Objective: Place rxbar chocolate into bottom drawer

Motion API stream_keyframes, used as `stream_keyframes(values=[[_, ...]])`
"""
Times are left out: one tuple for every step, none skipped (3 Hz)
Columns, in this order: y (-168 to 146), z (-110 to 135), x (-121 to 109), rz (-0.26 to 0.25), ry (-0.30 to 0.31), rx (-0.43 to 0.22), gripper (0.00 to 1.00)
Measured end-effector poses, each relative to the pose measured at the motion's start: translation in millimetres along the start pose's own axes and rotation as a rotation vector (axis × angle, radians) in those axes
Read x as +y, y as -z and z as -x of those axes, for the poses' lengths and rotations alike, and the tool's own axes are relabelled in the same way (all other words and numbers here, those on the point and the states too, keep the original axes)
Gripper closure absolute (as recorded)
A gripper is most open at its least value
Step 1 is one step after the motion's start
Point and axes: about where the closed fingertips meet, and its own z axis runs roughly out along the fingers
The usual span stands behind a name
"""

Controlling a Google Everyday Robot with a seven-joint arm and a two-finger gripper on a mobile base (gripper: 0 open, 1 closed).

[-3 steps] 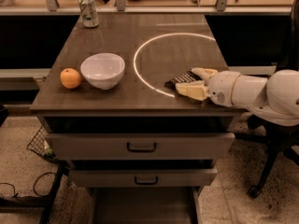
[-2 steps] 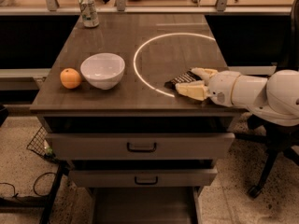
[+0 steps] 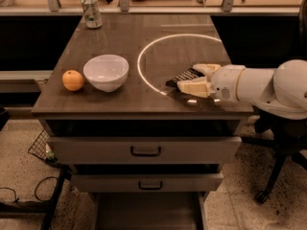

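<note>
The rxbar chocolate (image 3: pixel 181 77), a flat black wrapper with white print, is held just above the dark table top near the right front, over the edge of a white ring. My gripper (image 3: pixel 191 77) reaches in from the right just above the table, with a cream finger on each side of the bar's right end. The fingers stand around the bar and look closed on it. The bottom drawer (image 3: pixel 148 212) is pulled out below the two handled drawers, a plain grey tray at the bottom of the view.
A white bowl (image 3: pixel 106 72) and an orange (image 3: pixel 73 80) sit at the table's left front. A can (image 3: pixel 90 10) stands at the back left. Two shut drawers with dark loop handles (image 3: pixel 146 151) lie under the top. An office chair base (image 3: pixel 277 171) stands at the right.
</note>
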Motion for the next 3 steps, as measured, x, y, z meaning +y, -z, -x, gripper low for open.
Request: stream_keyframes(values=[[17, 61, 15, 0.048, 0.074, 0.005, 1.00], [41, 88, 32, 0.106, 0.110, 0.014, 1.00], [79, 72, 55, 0.176, 0.142, 0.048, 1.00]])
